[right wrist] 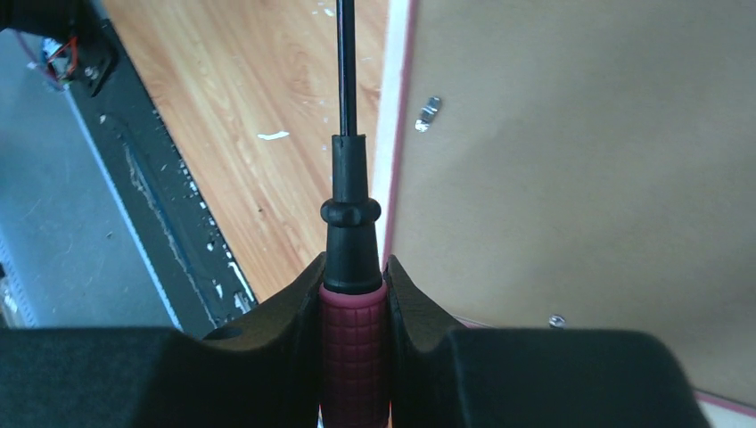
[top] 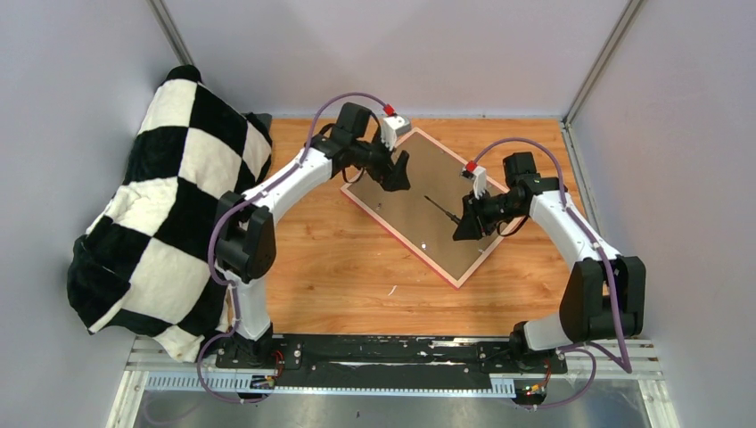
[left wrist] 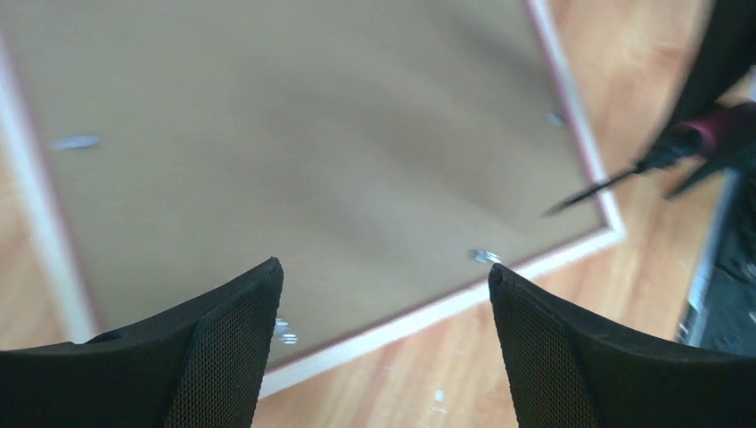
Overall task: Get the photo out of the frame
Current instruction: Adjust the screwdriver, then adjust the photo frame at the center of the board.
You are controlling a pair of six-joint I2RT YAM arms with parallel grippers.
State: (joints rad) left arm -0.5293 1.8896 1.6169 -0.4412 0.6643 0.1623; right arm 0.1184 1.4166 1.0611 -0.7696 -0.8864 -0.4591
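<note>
Frame lies seemingly face down; left hand spread open above, right hand gripping screwdriver.

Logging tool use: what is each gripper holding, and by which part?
The right gripper clamps the screwdriver by its maroon handle; the left gripper is open, holding nothing.

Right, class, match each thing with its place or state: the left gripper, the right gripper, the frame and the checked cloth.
Things:
1. left gripper
2. right gripper
3. frame
4. checked cloth

Places or states:
A. heaped at the left side of the table
B. shut on the screwdriver
C. open, holding nothing
D. lying back up on the wood

Pairs: 1-C, 2-B, 3-D, 4-A.
</note>
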